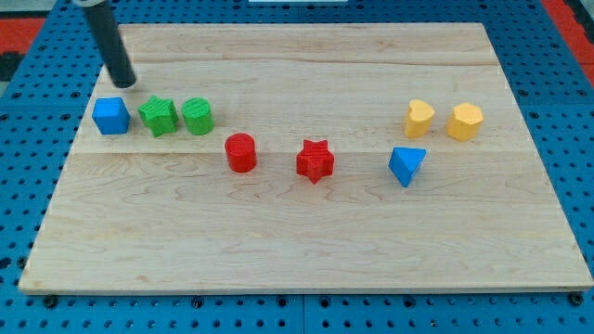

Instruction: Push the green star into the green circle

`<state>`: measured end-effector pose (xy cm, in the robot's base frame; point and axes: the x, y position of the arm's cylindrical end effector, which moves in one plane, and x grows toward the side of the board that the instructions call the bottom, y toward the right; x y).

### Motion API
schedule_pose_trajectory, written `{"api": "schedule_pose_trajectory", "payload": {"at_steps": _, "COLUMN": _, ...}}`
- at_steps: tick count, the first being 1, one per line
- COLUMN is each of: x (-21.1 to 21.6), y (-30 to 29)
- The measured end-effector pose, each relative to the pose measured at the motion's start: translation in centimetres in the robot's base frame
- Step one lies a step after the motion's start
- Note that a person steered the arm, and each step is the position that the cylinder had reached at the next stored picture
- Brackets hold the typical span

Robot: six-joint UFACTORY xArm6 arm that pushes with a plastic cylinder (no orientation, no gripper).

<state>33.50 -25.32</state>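
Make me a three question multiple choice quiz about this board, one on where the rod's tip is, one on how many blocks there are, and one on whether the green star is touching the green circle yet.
1. Where is my tip?
A. just above the blue cube, toward the view's top
B. beside the yellow blocks
C. between the two red blocks

2. How many blocks lie on the board?
A. six
B. eight
C. ten

3. How do the green star and the green circle stand?
A. at opposite board edges
B. stacked
C. side by side, close or just touching

Answers:
1 A, the rod ends just above the cube, at the view's upper left.
2 B, one blue cube, two green, two red, one blue triangle, two yellow.
3 C, the star sits right beside the circle, on its left in the view.
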Motion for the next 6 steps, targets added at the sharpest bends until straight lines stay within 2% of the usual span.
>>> {"api": "schedule_pose_trajectory", "payload": {"at_steps": 1, "x": 5.5, "y": -0.2}}
{"api": "schedule_pose_trajectory", "payload": {"at_steps": 2, "x": 9.1, "y": -0.3}}
{"api": "schedule_pose_trajectory", "payload": {"at_steps": 3, "x": 7.1, "y": 1.0}}
{"api": "schedule_pose_trajectory", "payload": {"at_steps": 4, "x": 6.9, "y": 4.4}}
{"api": "schedule_pose_trajectory", "payload": {"at_steps": 6, "x": 5.4, "y": 15.9}}
